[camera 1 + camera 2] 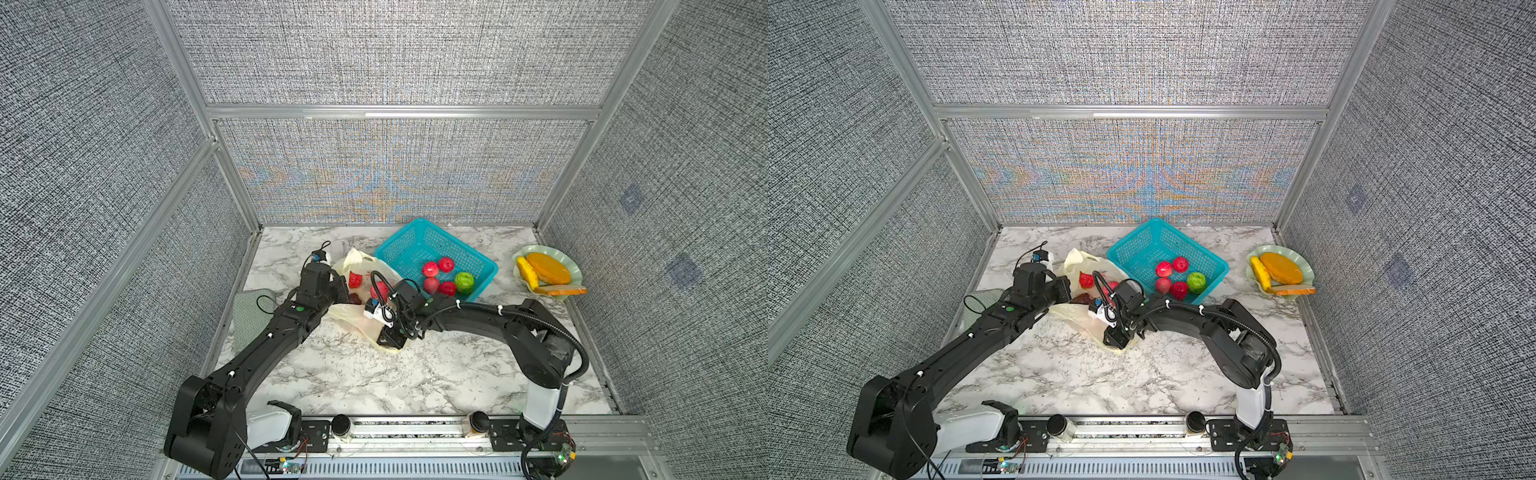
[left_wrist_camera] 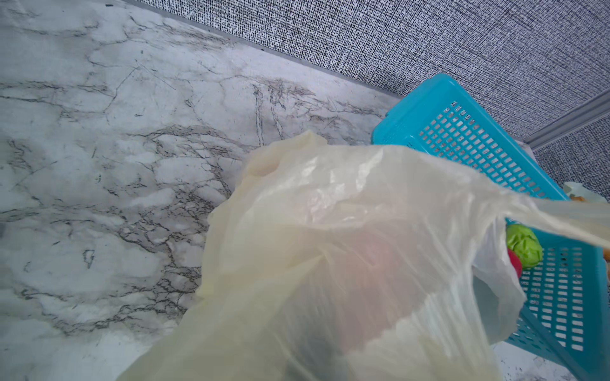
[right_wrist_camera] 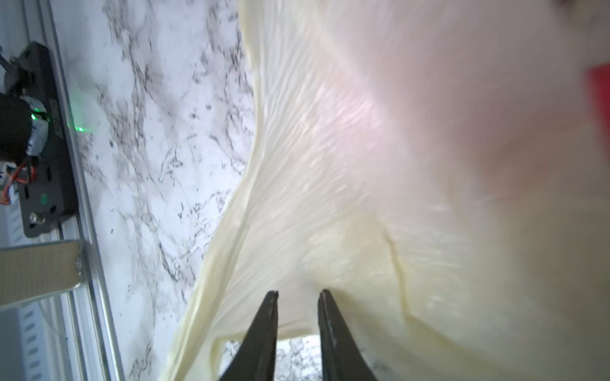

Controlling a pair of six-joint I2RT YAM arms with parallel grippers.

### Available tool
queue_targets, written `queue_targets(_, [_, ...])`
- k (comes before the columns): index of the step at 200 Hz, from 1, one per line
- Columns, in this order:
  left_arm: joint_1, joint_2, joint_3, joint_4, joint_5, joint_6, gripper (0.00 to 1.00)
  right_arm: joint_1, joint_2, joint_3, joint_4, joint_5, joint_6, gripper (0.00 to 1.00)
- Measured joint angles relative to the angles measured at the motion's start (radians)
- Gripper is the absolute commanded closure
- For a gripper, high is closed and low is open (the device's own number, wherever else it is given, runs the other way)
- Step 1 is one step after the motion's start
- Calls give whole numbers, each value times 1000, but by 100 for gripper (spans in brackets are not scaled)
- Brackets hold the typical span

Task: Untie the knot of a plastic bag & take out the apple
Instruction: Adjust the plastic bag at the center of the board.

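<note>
The pale yellow plastic bag (image 1: pixel 351 318) (image 1: pixel 1073 316) lies mid-table between both arms, its mouth spread open. No knot shows. Inside the mouth sit a red piece (image 1: pixel 355 279) and a round red fruit (image 1: pixel 379 289), maybe the apple, half hidden by a cable. My left gripper (image 1: pixel 343 286) is at the bag's left rim. In the left wrist view the bag's film (image 2: pixel 330 231) drapes over its jaws and hides them. My right gripper (image 1: pixel 388 340) (image 3: pixel 297 293) points down at the bag's near edge, its fingers a little apart over a pleated fold of bag plastic (image 3: pixel 330 198).
A teal mesh basket (image 1: pixel 415 241) (image 2: pixel 462 132) stands just behind the bag on the right and holds several red fruits and a green one (image 1: pixel 464 282). A green plate (image 1: pixel 575 270) with orange and yellow food sits at the far right. A green cloth (image 1: pixel 249 316) lies at the left edge.
</note>
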Motion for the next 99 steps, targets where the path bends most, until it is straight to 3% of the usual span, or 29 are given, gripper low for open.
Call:
queue_targets(54, [5, 21, -12, 6, -3, 0, 100, 7, -63, -86, -43, 79, 25, 68])
queue_targets(99, [5, 18, -13, 0, -7, 0, 100, 6, -278, -25, -46, 99, -2, 58])
